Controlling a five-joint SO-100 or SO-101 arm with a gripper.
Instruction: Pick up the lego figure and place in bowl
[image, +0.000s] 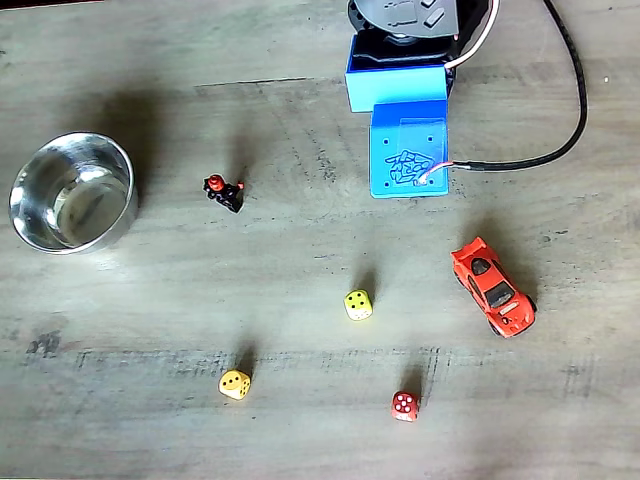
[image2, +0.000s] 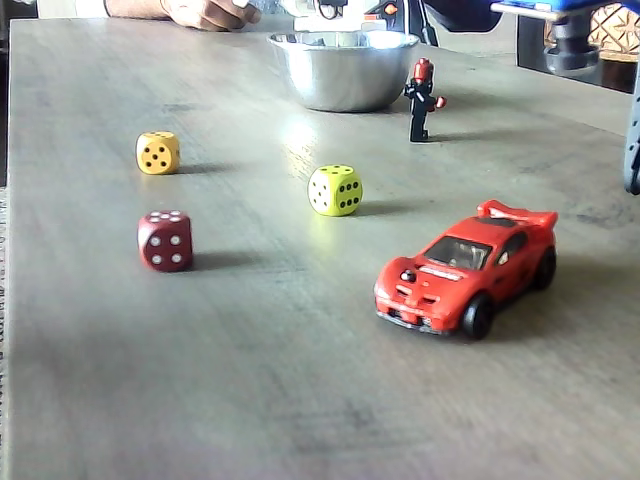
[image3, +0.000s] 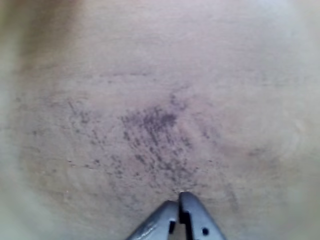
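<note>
In the wrist view we see the grey two-finger gripper (image3: 179, 200) with its jaws pressed together at the tips, holding nothing, above bare, dark-speckled wood of the grey wooden table (image: 300, 430); the arm's blue base (image: 405, 120) sits at the top of the high fixed view, a black cable (image: 570, 90) looping off to its right. The tiny lego figure with black body and red head (image: 223, 191) (image2: 420, 100) stands upright on the table, apart from the gripper; the round shiny stainless-steel bowl (image: 72, 192) (image2: 345, 70) lies well to its left in that view. Below the figure we find a pale yellow-green die (image: 358, 304) (image2: 335, 190), an orange-yellow die (image: 235, 384) (image2: 158, 152) and a dark red die (image: 405, 405) (image2: 166, 240); a red toy sports car (image: 493, 286) (image2: 468, 268) rests to the right. In the low fixed view a person's hand (image2: 210, 12) rests at the table's far edge, behind the bowl.
</note>
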